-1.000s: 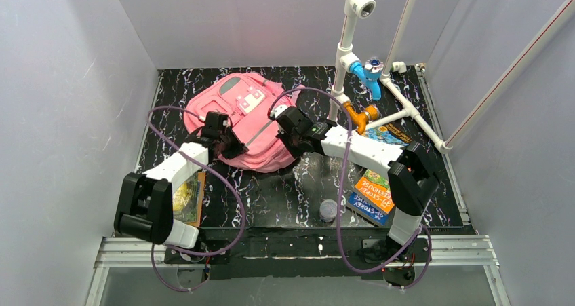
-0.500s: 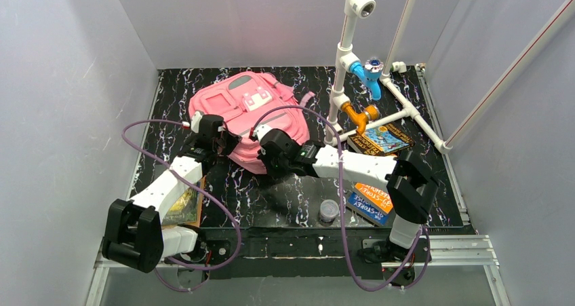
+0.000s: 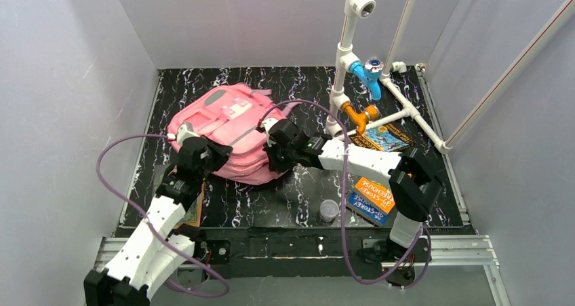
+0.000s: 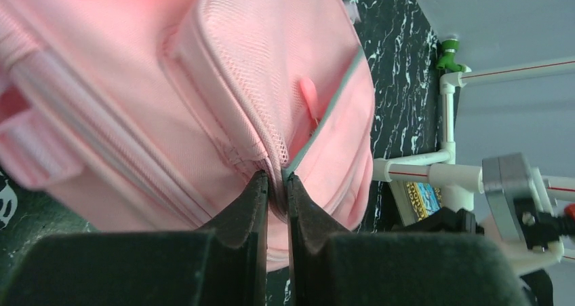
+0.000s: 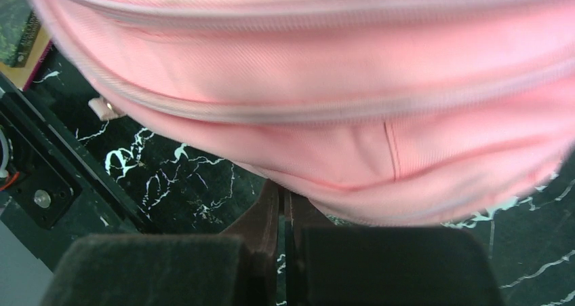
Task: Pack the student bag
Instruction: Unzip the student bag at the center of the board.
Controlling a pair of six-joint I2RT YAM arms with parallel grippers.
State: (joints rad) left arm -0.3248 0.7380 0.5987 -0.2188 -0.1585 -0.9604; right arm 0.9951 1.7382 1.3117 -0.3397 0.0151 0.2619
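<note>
The student bag (image 3: 220,133), a pink backpack with a white patch, lies on the dark marbled table left of centre. At its near left corner my left gripper (image 3: 201,155) is shut on a fold of pink fabric. In the left wrist view the black fingers (image 4: 252,201) pinch that fold at a pocket seam of the bag (image 4: 203,102). My right gripper (image 3: 276,150) is at the bag's near right edge. Its fingertips (image 5: 268,207) are pressed together, with their ends tucked into the lower rim of the bag (image 5: 325,82). The bag's opening is not in view.
A white pipe frame (image 3: 344,55) with blue and orange fittings stands at the back right. Books lie on the right, with a small lidded jar (image 3: 328,211) near the front edge. Another book (image 5: 19,28) lies by the left arm.
The bag has slid left and toward the near edge, turning a little. Both grippers moved with it, still shut. The left arm has swung up and to the left.
</note>
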